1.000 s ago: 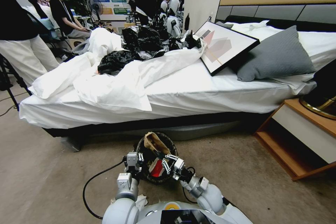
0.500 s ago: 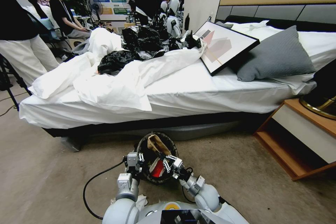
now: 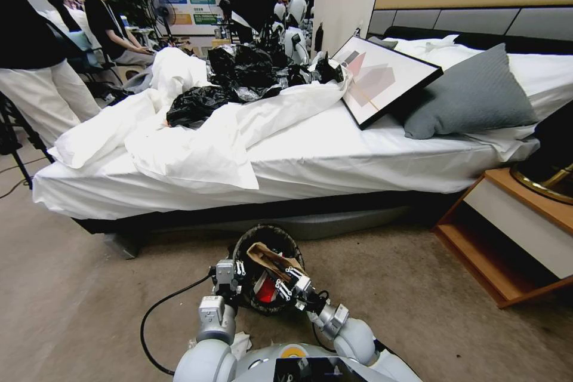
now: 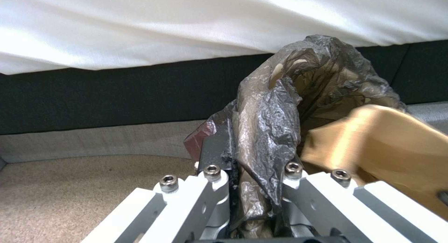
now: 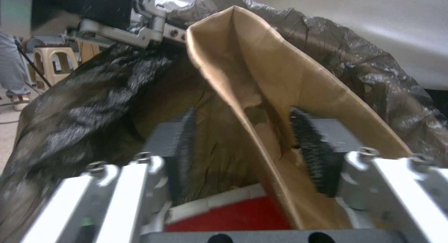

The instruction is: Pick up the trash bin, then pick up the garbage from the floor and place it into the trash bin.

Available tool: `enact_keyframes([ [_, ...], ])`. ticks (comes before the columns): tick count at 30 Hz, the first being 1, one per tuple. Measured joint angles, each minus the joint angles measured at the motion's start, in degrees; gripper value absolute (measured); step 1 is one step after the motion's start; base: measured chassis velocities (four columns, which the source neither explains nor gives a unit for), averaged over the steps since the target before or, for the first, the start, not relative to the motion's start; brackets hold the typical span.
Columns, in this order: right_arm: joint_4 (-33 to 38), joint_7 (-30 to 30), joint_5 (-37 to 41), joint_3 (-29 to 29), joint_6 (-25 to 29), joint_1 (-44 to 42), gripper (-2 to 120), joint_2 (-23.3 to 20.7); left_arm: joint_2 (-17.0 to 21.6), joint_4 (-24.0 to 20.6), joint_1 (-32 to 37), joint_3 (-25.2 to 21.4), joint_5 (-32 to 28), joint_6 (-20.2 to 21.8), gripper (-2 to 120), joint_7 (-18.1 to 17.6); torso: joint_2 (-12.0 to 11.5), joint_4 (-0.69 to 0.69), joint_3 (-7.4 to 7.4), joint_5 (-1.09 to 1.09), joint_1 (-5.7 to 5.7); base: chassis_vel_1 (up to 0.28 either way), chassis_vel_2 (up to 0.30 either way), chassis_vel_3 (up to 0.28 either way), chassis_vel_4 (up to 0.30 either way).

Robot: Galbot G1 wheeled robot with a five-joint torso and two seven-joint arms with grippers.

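- Carpeted bedroom floor (image 3: 89, 310) runs in front of me, with a white-sheeted bed (image 3: 334, 161) across the view; black plastic bags (image 3: 239, 71) are heaped on the rumpled linen, a framed picture (image 3: 382, 77) leans on a grey pillow (image 3: 471, 95), and a wooden nightstand (image 3: 507, 239) sits far right.
- A black cable (image 3: 155, 310) loops over the carpet at my lower left, and a scrap of crumpled white tissue (image 3: 242, 343) lies just beside my left arm.
- My left gripper (image 4: 247, 173) is clamped on the trash bin's (image 3: 265, 239) near-left rim, with the crinkled black liner (image 4: 280, 106) pinched between its closed fingers, so the bin is held just in front of my base, near the foot of the bed.
- My right gripper (image 5: 250, 152) reaches over the bin's mouth; its pads (image 5: 313, 152) stand apart on either side of the wall of a brown paper bag (image 5: 285, 78), not squeezing it.
- The paper bag sits inside the bin with its top poking past the rim, and a red and white packet (image 3: 267, 287) lies beside it.
- I judge this as the drop step: the bag looks released into the bin.
- Next I would need to lift the right gripper straight clear without snagging the bag or liner, then go for the tissue.
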Motion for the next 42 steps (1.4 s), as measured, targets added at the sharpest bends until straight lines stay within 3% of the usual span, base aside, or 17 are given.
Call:
enact_keyframes([
  [10,1.8,-1.0,-0.6,1.2,0.9,-1.7,97,-0.2,-0.1,0.3,-0.6,0.3,-0.1,0.0,6,0.0,0.0,0.0,0.0,0.0,0.0,0.0,0.0,0.0,0.0],
  [42,11.0,-1.2,-2.4,3.1,0.9,-5.6,100,-3.0,-0.2,2.6,-1.3,-0.9,-0.8,0.3,6,-0.1,0.0,0.0,0.0,-0.01,0.0,0.0,0.0,0.0,0.0],
])
